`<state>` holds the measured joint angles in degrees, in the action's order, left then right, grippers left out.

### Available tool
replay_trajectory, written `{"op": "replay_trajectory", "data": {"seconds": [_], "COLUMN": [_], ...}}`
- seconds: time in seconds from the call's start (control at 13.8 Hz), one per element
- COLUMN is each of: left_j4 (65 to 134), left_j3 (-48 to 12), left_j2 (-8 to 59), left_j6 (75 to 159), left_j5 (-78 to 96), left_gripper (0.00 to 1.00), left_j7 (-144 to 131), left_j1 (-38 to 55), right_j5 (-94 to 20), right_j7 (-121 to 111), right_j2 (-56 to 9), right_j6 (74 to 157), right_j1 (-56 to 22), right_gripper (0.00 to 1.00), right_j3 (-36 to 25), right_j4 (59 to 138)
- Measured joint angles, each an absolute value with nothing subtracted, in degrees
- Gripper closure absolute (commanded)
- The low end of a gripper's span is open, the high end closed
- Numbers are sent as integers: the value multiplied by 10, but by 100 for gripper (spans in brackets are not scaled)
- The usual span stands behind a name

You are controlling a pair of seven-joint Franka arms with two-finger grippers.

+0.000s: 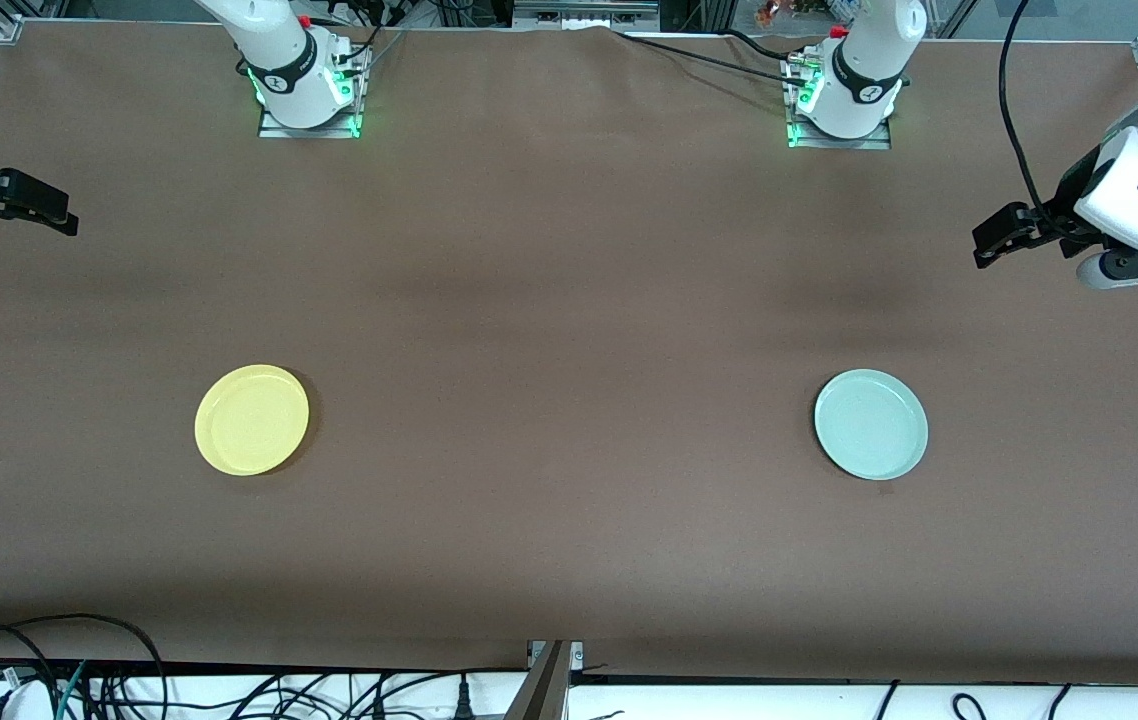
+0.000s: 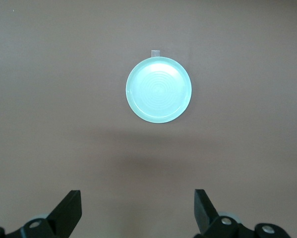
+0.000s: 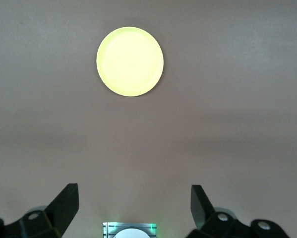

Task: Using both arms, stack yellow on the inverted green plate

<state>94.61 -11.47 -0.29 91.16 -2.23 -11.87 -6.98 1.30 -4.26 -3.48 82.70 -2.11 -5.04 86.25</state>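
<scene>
A yellow plate (image 1: 251, 419) and green plate (image 1: 870, 423) lie well apart, the yellow one rim up and the green one rim down, on the brown tabletop (image 1: 569, 300). The left end effector (image 2: 137, 214) and right end effector (image 3: 134, 210) hover above the tabletop's ends, fingers spread apart, empty.

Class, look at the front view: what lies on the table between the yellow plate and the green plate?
Nothing. In the front view, only bare brown table runs between the yellow plate and the green plate.

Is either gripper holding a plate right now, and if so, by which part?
Nothing is held. Left gripper and right gripper are open and empty.
</scene>
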Motion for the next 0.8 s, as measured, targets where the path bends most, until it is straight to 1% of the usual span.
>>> {"op": "replay_trajectory", "data": {"seconds": [0.8], "left_j4": [943], "left_j3": [-123], "left_j2": [-5], "left_j6": [914], "left_j5": [-22], "left_gripper": [0], "left_j7": [-127], "left_j1": [-70], "right_j5": [13], "right_j7": [-43], "right_j2": [-36], "right_j6": [828], "right_j1": [-21], "right_gripper": [0], "right_j3": [-51], "right_j4": [863]}}
